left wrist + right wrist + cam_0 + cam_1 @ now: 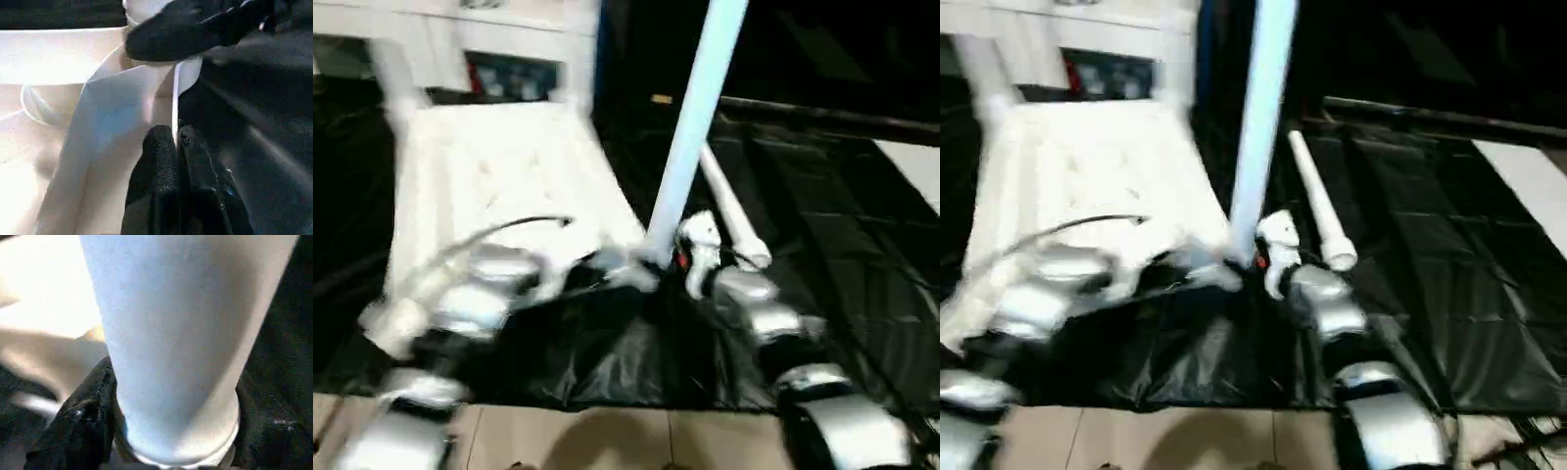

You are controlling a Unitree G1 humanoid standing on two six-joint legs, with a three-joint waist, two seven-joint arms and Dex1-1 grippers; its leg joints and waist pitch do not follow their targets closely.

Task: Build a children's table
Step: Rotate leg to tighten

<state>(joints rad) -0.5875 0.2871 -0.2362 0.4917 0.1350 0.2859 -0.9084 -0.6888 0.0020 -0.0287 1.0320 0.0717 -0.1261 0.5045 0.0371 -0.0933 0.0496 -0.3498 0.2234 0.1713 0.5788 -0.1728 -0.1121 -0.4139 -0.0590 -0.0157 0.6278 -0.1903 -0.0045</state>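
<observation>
- Two grippers sit close together at the near corner of your tabletop (499, 166), which lies upside down on the black-covered work table (842, 245).
- Your left gripper (175, 139) has its two black fingers pressed together, pinching the thin white edge wall (174, 107) of the tabletop; the wrist view shows the wall running straight between the tips.
- Your right gripper (677, 257) is clamped around the base of an upright leg (690, 127). In the right wrist view one black finger (85, 406) lies against the tube's side just above its flared end (195, 458).
- That held leg stands tilted, its top leaning away to the right, with its lower end at the tabletop's near right corner. You cannot tell from the blur whether the end is seated in the corner socket.
- Another leg (1317, 211) lies flat on the black cover just right of the upright one, its flared end toward you and close beside your right wrist.
- At the far side of the tabletop two more legs stand up, one at the far left corner (396, 73) and one at the far right corner (576, 54).
- A thin dark cable (509, 227) arcs over the tabletop above your left forearm (460, 304).
- Behind the tabletop you have white furniture (460, 34) with something red and blue under it.
- Crinkled black sheeting (607, 352) hangs over the near table edge, with pale floor tiles (607, 436) below.
- A white panel (1528, 181) lies at the far right of the work table, well apart from the legs.
</observation>
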